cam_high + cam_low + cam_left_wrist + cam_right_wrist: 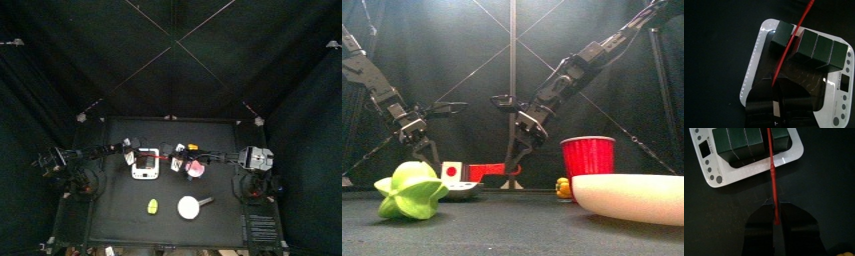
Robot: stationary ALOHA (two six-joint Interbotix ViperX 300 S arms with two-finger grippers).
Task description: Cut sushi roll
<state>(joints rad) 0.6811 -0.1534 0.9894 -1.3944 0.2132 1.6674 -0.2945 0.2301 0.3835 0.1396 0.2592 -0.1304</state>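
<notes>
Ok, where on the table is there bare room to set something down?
Bare: the back strip of the table behind the white board, and the front left corner beside the green toy. Crowded: the middle, where the left gripper, right gripper, red knife, red cup and white bowl sit close together.
</notes>
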